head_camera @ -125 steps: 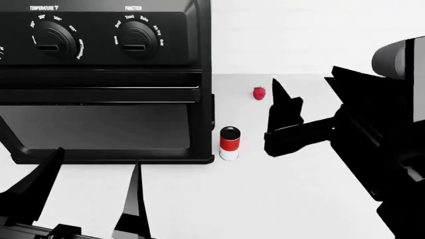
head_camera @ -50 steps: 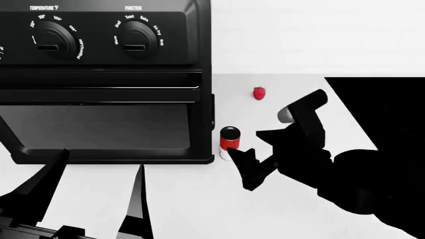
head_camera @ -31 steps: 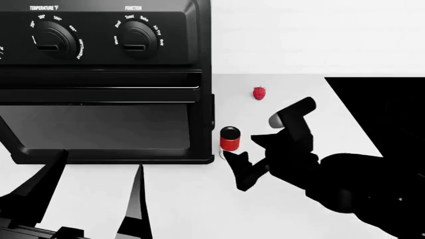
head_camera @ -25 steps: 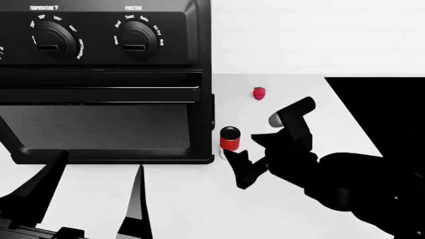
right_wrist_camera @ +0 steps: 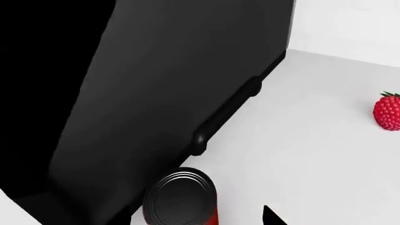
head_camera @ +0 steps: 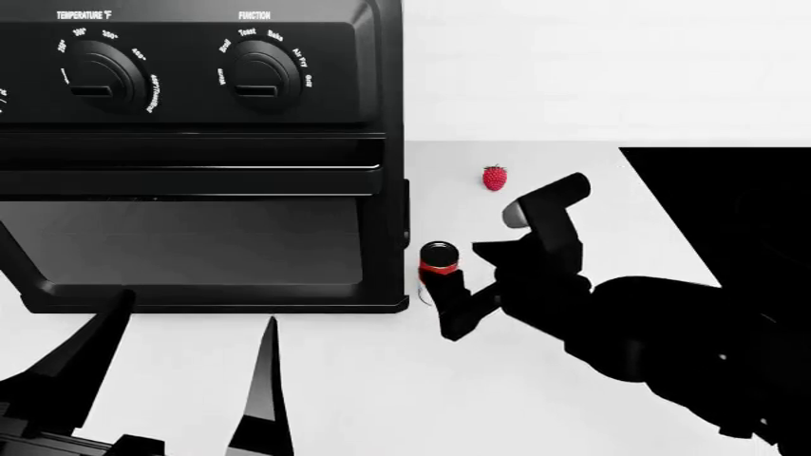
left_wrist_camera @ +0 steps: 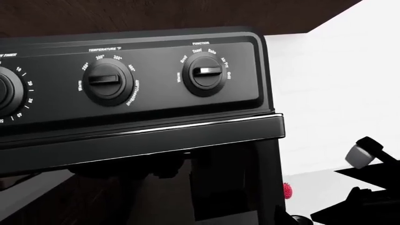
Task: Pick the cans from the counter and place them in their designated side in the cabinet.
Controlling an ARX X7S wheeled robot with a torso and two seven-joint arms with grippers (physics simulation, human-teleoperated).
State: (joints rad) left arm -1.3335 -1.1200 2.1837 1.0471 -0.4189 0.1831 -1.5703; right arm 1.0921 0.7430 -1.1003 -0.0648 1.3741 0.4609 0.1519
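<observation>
1. A slim can point(head_camera: 439, 260) with a dark ribbed top is seen upright on the white counter point(head_camera: 380, 380); a red band shows under the lid, and its lower part is hidden behind the right gripper point(head_camera: 464, 285) in the head view.
2. In the right wrist view the can point(right_wrist_camera: 181, 197) is shown from above, its round black lid ringed with ridges and its red side just visible, standing just beside the near right corner of the black oven point(head_camera: 190, 142).
3. On the oven's panel the words "TEMPERATURE °F" are read over the left knob point(head_camera: 104, 76) and "FUNCTION" over the right knob point(head_camera: 264, 76), with Warm, Broil, Toast, Bake around the latter; the smaller figures cannot be made out reliably.
4. A small red strawberry point(head_camera: 495, 178) is seen on the counter, farther back and to the right of the can.
5. Compared with half a second earlier, the right gripper is found closer to the can, its black fingers parted at either side of it and now covering the lower body; no closed hold is shown.
6. The left gripper point(head_camera: 178, 380) is seen at the near left with its two fingers spread wide, holding nothing.
</observation>
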